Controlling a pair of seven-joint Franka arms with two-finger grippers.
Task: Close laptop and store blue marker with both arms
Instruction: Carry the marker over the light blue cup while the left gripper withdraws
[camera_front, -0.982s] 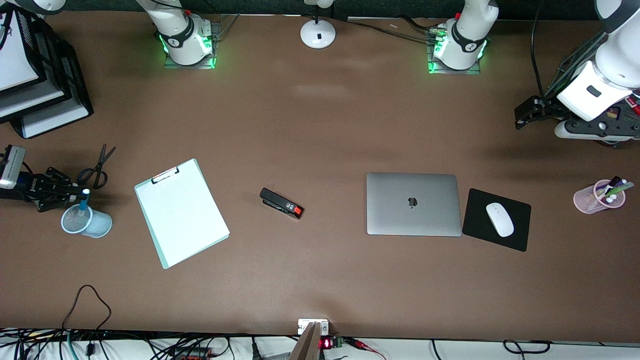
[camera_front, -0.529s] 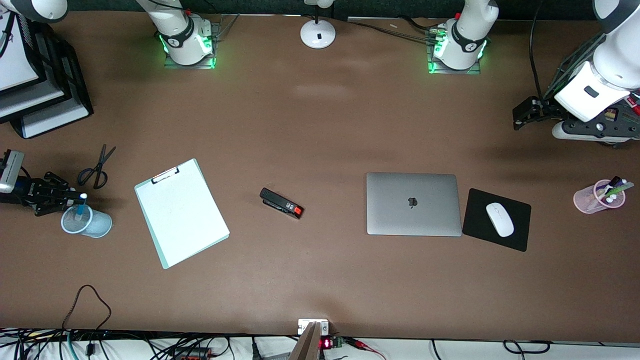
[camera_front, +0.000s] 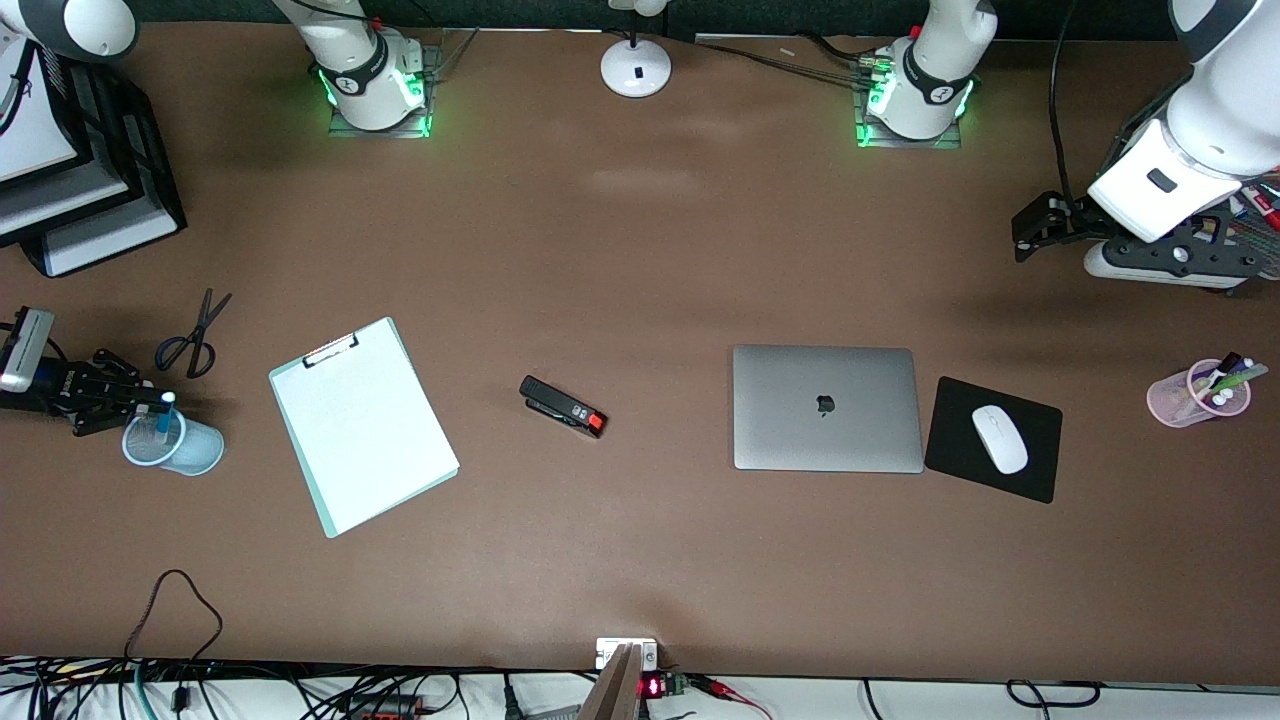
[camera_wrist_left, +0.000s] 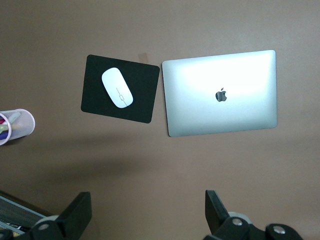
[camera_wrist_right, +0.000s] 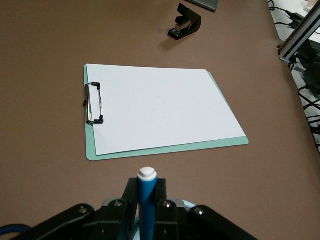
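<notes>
We see the blue marker (camera_front: 163, 412) standing nearly upright, white end up, pinched in the right gripper's (camera_front: 150, 405) jaws directly over the mesh cup (camera_front: 172, 443) at the right arm's end of the table (camera_front: 640, 250). The laptop (camera_front: 826, 407) lies closed; the left gripper (camera_front: 1030, 232) waits above the table, jaws spread.

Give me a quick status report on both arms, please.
Right tool shut on blue marker, over the blue mesh cup. Left tool open, waiting. Laptop closed. Nothing in the way.
</notes>
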